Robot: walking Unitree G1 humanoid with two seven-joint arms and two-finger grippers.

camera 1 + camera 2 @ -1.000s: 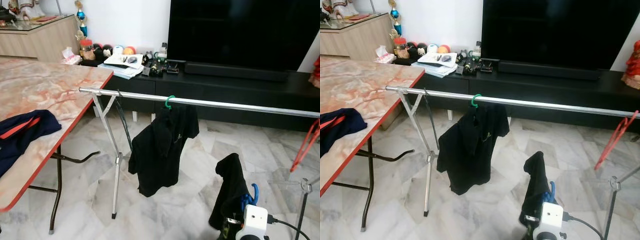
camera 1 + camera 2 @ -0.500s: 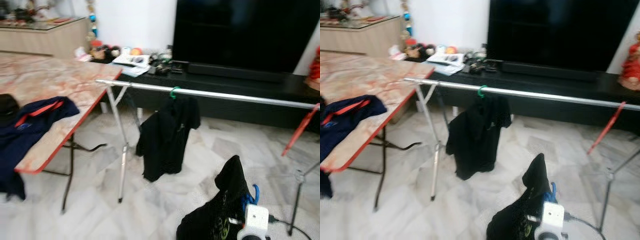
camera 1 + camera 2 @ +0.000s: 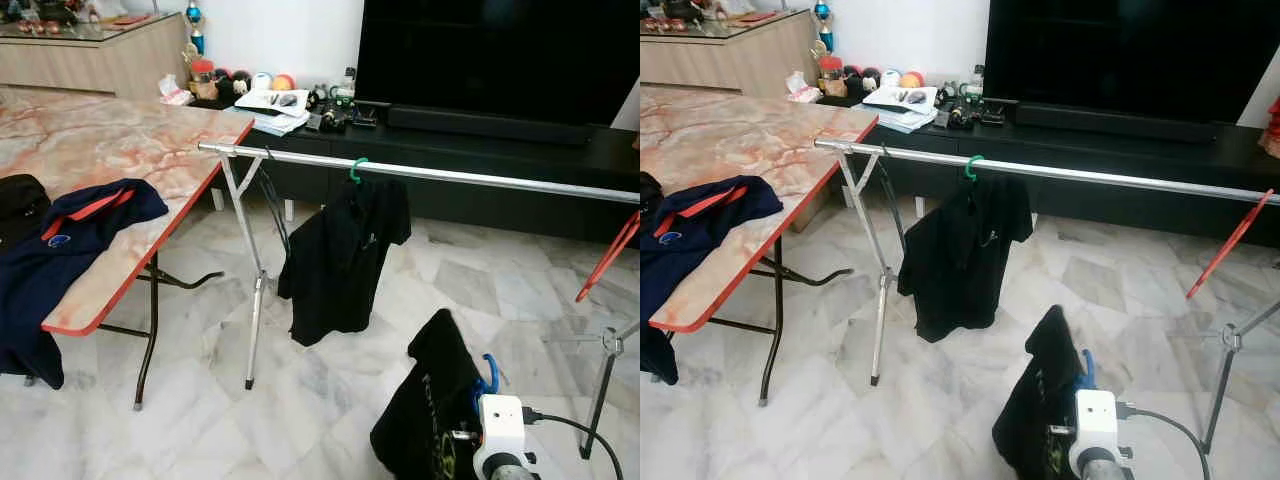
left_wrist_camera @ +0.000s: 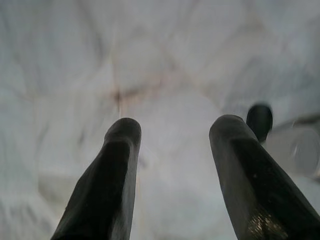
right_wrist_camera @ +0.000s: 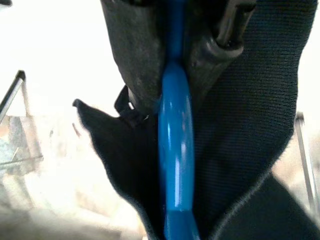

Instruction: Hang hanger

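- The blue plastic hanger (image 5: 175, 150), draped with a black shirt (image 3: 430, 410), is pinched in my right claw (image 5: 172, 80), low at my right side.
- The long silver metal rail of the clothes rack (image 3: 480, 178) lies ahead and higher, running crosswise; a second black shirt on a green hanger (image 3: 345, 255) already hangs there.
- My right arm is nearer; the hook must rise to the bare rail.
- My left claw (image 4: 172, 150) is spread over the marble floor (image 3: 330, 400).
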